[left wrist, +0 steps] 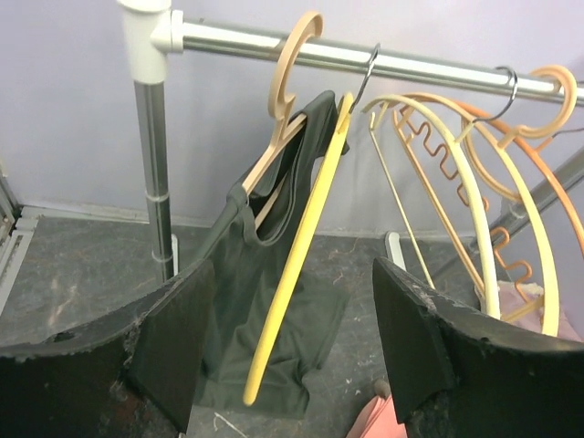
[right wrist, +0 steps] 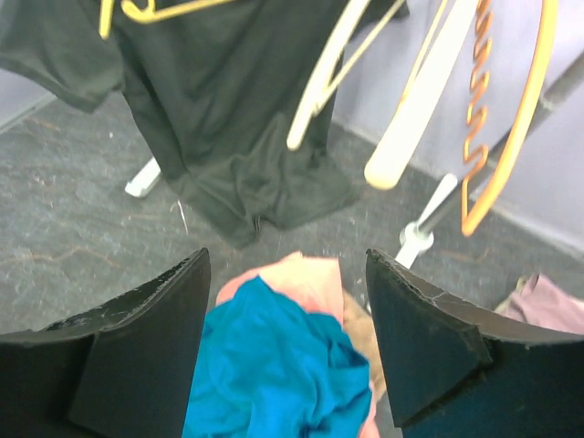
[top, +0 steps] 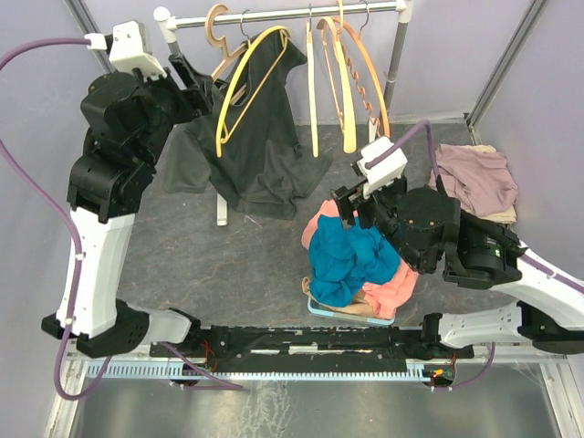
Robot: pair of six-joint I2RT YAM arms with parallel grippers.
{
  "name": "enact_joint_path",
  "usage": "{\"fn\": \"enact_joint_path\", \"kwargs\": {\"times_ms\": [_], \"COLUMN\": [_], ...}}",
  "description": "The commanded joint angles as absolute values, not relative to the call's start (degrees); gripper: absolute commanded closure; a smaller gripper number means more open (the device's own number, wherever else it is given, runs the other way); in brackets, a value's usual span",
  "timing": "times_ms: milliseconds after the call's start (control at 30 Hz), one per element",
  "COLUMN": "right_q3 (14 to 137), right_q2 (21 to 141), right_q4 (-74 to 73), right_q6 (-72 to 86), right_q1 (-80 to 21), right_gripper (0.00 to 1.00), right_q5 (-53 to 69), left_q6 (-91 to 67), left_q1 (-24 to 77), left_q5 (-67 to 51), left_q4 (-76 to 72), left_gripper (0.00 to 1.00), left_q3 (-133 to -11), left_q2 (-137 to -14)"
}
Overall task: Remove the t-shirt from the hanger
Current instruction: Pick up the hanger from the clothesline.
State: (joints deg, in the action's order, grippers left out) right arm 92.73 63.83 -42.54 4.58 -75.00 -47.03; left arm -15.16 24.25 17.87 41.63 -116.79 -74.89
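hanging from the rail (top: 283,14) at about 12 o'clock in the top view, the dark t-shirt (top: 260,137) drooped down to the table (top: 210,265), its hem spread on the grey surface. a yellow hanger (top: 239,96) lay against its front, and a tan hanger (top: 217,32) sat just beside it at 11 o'clock; which of the two carried the shirt could not be told. further along the rail, toward 1 o'clock, hung a cream hanger (top: 315,82) and an orange hanger (top: 365,73), both bare.

the left gripper (top: 196,80) was raised at 10 o'clock, close to the shirt's shoulder. its wrist view showed the fingers (left wrist: 182,338) spread wide with nothing between them, the yellow hanger and dark cloth a little way ahead.

the right gripper (top: 345,205) hovered at about 2 o'clock above a heap of clothes, a blue garment (top: 347,255) on top of a pink one (top: 401,283). its fingers (right wrist: 155,356) also stood wide apart and held nothing. a mauve cloth (top: 474,178) lay at 3 o'clock, well apart from the shirt.
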Motion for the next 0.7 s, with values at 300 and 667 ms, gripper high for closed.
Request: {"fn": "enact_joint_path", "kwargs": {"times_ms": [300,667], "right_q3": [99.65,95.89], "right_q2": [67.71,61.56], "right_q4": [-28.66,-31.86], "right_q6": [-10.44,-6.26], "right_q1": [-75.23,-75.23], "right_gripper": [0.21,0.22], "right_q5": [-44.56,-44.89], "left_q6": [-12.96,-9.22], "left_q1": [23.22,18.91], "left_q5": [18.24,22.11], "left_q4": [52.31,45.44], "left_gripper": [0.18,0.18], "left_q3": [-133.16,-127.76], "left_q2": [-87.26,-88.15]}}
